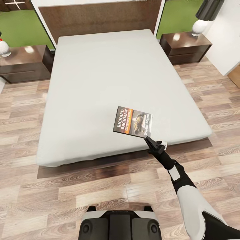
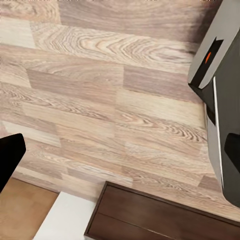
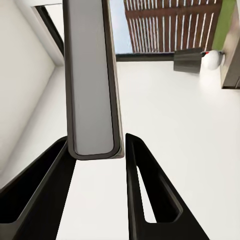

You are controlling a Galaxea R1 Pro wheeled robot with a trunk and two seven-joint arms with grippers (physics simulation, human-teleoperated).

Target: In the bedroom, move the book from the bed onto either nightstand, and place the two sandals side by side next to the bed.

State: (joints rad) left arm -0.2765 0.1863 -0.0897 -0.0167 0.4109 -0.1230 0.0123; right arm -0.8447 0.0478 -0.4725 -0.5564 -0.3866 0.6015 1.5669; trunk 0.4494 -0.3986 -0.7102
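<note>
So, book point(image 1: 132, 121) is held up above bed point(image 1: 100, 83), near foot edge on robot's right side. Right gripper point(image 1: 149, 140) reaches its near corner; in wrist view book's edge point(image 3: 92, 80) sits between fingers point(image 3: 150, 195), clamped. Nightstands point(image 1: 23, 63) point(image 1: 185, 46) flank headboard. Left gripper: two dark fingers point(image 2: 10, 155) over wood floor point(image 2: 100, 100), spread wide open.
</note>
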